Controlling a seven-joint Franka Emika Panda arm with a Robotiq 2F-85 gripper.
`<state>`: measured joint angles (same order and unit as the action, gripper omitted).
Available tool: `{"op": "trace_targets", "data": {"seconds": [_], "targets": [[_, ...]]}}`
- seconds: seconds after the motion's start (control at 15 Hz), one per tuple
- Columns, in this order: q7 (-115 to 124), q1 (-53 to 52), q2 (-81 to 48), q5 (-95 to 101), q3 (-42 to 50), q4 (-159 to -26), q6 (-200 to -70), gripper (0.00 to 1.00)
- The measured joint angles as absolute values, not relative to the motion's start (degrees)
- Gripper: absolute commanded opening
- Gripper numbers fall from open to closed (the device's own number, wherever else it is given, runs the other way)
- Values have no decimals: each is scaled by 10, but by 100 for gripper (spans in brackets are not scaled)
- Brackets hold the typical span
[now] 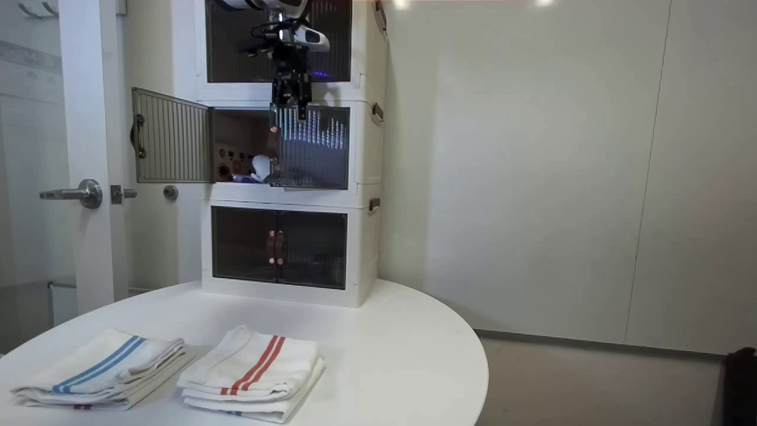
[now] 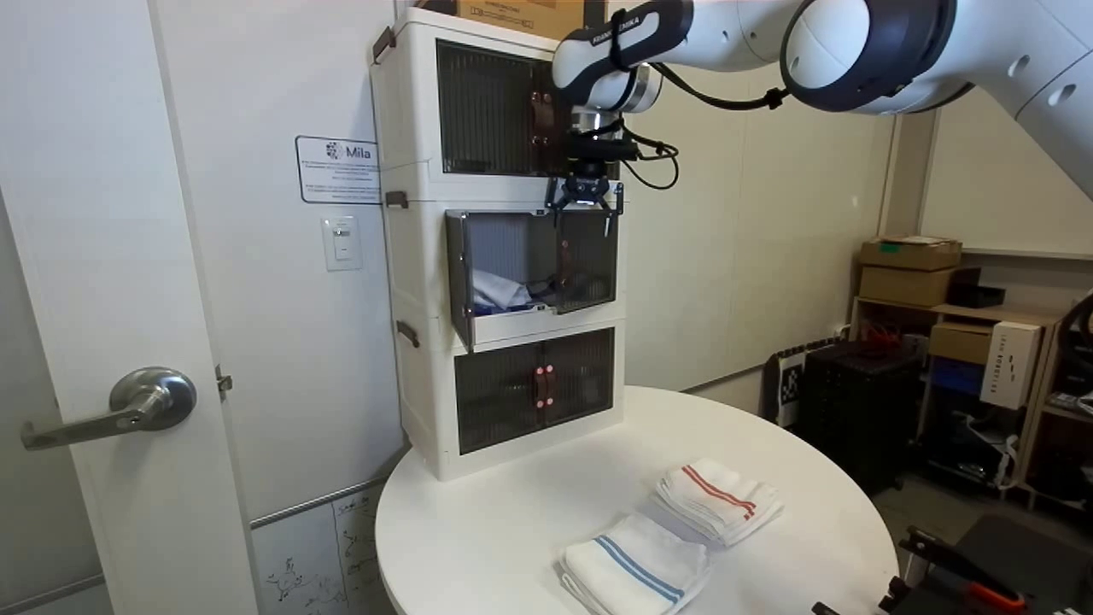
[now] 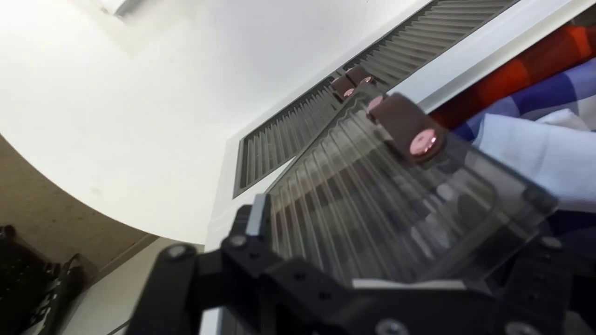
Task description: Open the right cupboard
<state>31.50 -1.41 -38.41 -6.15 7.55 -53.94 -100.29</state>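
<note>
Muted room light, bleached close-up

In an exterior view the light is subdued: two white glare spots [image 1: 543, 2] sit at the top of the wall [image 1: 532, 171], pale streaks [image 1: 316, 131] shine on the ribbed middle right door [image 1: 316, 160], and a soft shadow [image 1: 409, 236] falls beside the stacked cabinet [image 1: 368, 248]. In an exterior view the black unit [image 2: 854, 410] sinks into gloom. In the wrist view the counter [image 3: 139, 116] bleaches nearly white, a rivet [image 3: 423, 142] catches a highlight, and the dark pincer [image 3: 405, 228] looms out of focus.
</note>
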Motion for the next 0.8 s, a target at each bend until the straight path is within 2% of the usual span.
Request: {"op": "trace_targets", "data": {"seconds": [0.4, 0.8], "targets": [[295, 23, -356, -61, 88, -588, -1020, 100], [148, 50, -313, -65, 75, -658, -1019, 100]]}}
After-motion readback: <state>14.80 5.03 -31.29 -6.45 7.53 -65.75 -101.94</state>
